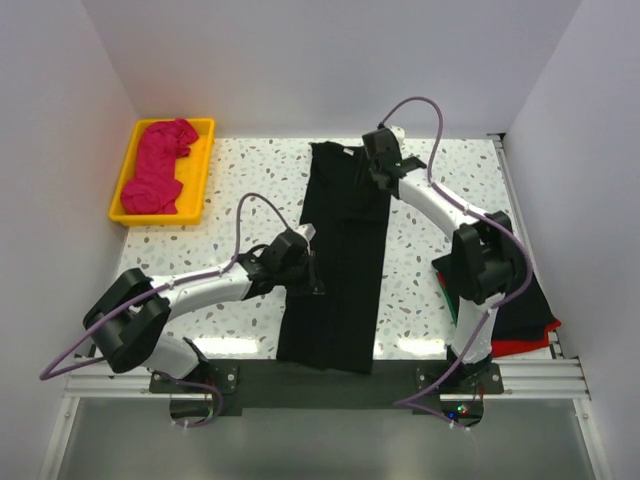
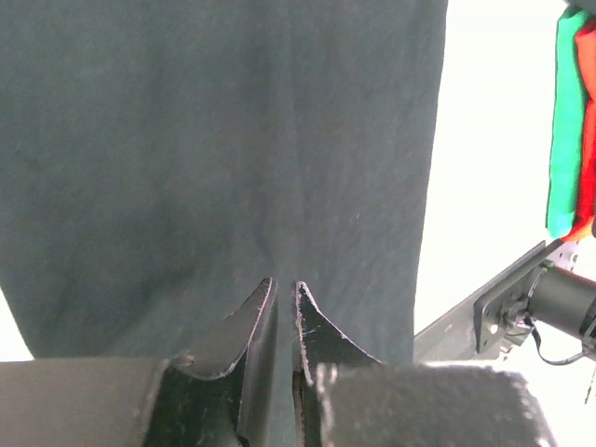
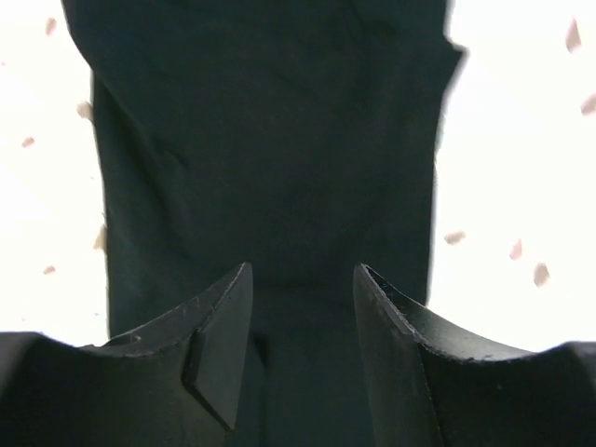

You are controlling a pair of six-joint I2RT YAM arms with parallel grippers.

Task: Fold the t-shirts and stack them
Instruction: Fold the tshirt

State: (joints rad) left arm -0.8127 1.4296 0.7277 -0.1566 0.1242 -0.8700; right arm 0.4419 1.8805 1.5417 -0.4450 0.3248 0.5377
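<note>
Black t-shirt (image 1: 345, 262) flat on speckled table (image 1: 232, 172); left fingers (image 2: 262, 318) barely apart, right fingers (image 3: 226, 317) wider, both empty

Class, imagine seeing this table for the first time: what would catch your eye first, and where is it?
The long black t-shirt, folded into a narrow strip down the middle of the table, dominates. The left gripper is at its left edge and the right gripper over its far end, both parted. Next comes the magenta-pink t-shirt, crumpled in the yellow tray at the far left corner.

White walls (image 1: 330, 60) enclose a brightly lit speckled table (image 1: 240, 180).
</note>
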